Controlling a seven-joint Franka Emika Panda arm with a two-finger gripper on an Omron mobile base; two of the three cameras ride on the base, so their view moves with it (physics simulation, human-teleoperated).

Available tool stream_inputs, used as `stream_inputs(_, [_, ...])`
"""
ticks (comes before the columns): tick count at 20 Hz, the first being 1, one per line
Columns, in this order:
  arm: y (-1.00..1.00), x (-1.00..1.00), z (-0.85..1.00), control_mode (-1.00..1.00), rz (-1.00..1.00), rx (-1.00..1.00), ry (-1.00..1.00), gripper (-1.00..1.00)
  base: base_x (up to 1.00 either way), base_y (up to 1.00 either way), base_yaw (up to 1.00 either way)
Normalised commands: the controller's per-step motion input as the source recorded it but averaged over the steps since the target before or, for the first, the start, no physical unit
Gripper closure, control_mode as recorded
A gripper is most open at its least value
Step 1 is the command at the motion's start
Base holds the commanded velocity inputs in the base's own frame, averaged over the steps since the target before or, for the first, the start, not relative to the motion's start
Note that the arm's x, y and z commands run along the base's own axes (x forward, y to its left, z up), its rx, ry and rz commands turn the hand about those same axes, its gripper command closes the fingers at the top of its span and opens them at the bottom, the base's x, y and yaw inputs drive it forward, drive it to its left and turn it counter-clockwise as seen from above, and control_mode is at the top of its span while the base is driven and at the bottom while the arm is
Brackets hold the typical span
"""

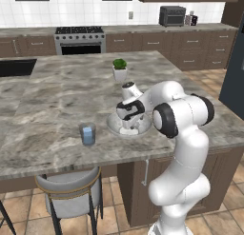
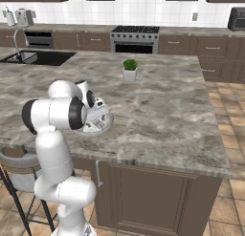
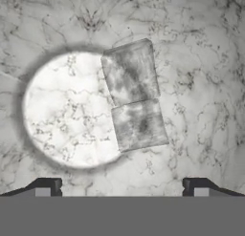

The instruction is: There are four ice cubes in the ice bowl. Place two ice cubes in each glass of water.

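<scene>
Potted plant [image 1: 119, 69] on marble island [image 1: 57, 96], stove [image 1: 80, 39], stool [image 1: 71, 193]

ice bowl [image 2: 106, 121] mostly hidden behind arm

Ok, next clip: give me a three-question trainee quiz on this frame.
1. True or false: the pincer is shut on an ice cube.
2. How many cubes lie in the hand view, and do they touch?
A) one B) two, edge to edge C) three, apart
3. Fill in: the pincer hangs over the ___, to the right of the glass in the left base view.

Key: 1 false, it is open and empty; 2 B; 3 bowl.
</scene>
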Motion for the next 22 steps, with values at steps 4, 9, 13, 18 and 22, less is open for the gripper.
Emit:
stream_inputs(4, [0.0, 0.07, -0.17, -1.0, 0.0, -0.01, -0.09, -1.0, 0.0, 0.0, 0.0])
stream_inputs(9, [0.0, 0.0, -0.26, -1.0, 0.0, 0.0, -0.01, -1.0, 0.0, 0.0, 0.0])
stream_inputs(13, [-0.01, 0.01, -0.18, -1.0, 0.0, 0.0, -0.01, -1.0, 0.0, 0.0, 0.0])
stream_inputs(18, [-0.02, 0.24, -0.01, -1.0, 0.0, 0.0, -0.09, -1.0, 0.0, 0.0, 0.0])
stream_inputs(22, [0.0, 0.19, 0.0, -1.0, 0.0, 0.0, -0.13, -1.0, 0.0, 0.0, 0.0])
